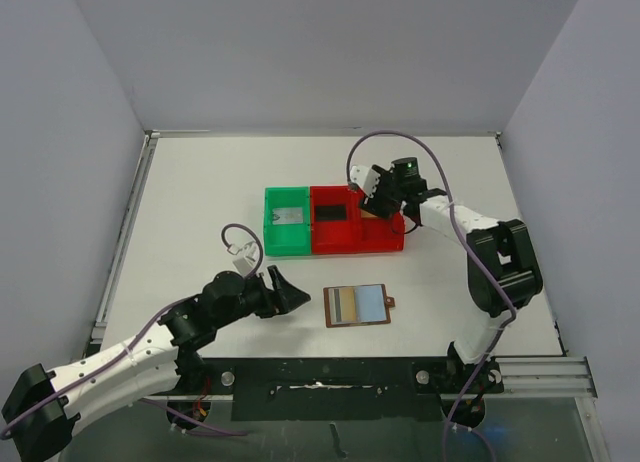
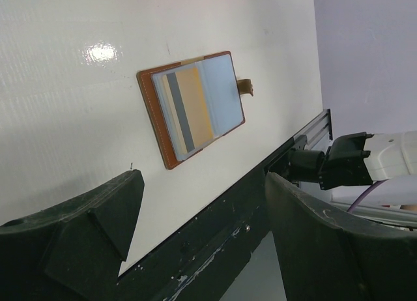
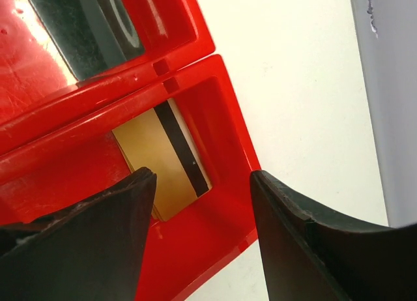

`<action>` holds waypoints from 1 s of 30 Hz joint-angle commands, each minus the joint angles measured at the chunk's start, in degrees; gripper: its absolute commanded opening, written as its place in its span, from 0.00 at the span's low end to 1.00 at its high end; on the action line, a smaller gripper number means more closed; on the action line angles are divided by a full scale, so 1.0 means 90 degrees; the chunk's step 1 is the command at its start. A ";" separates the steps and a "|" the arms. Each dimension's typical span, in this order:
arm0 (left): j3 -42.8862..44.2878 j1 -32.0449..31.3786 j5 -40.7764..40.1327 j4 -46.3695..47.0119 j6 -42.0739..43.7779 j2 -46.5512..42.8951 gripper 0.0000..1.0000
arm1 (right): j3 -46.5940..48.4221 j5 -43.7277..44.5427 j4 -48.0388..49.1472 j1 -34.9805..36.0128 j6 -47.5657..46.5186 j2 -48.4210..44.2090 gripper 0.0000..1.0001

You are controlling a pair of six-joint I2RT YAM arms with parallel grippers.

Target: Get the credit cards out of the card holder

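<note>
Left hand (image 1: 293,292) sits well above the table (image 1: 200,202), jaws spread wide and nothing between them. It touches nothing. From its wrist view the two dark fingers (image 2: 78,236) frame bare table and the near edge.

Just beyond its tips lies the card holder (image 2: 195,109), folded out flat with its inside facing up, near the front edge of the table and a little right of the hand. Its snap tab (image 2: 246,87) sticks out on the far side. The cards (image 2: 192,105) are in there: a gold one with a dark stripe, and a pale blue-grey face beside it.

Over to the right hand (image 1: 377,204), up above the right end of the red bin (image 1: 357,250). It is spread open too, fingers (image 3: 98,236) well apart and nothing pinched. Below them a gold card (image 3: 159,157) with a black stripe lies flat on the floor of that compartment. The left finger overlaps the card in the wrist view; whether it touches, I can't tell.

A dark card (image 1: 333,212) sits in the red bin's next compartment. The green bin (image 1: 287,244) stands against the red bin's left side, with a grey card (image 1: 288,216) inside.
</note>
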 commanded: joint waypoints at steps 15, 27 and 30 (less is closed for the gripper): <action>0.0520 -0.0202 -0.0511 0.1011 -0.0059 0.0772 0.74 | -0.2941 -0.1077 0.2188 -0.0114 0.7197 -0.4648 0.96; 0.0519 -0.0300 -0.0666 0.1920 -0.0203 0.1678 0.74 | -0.4619 -0.1913 0.1936 -0.0141 1.0963 -0.5039 0.98; 0.0689 -0.0410 -0.0726 0.1977 -0.0140 0.2024 0.73 | -0.4818 -0.1805 0.1616 -0.0072 1.1204 -0.5067 0.98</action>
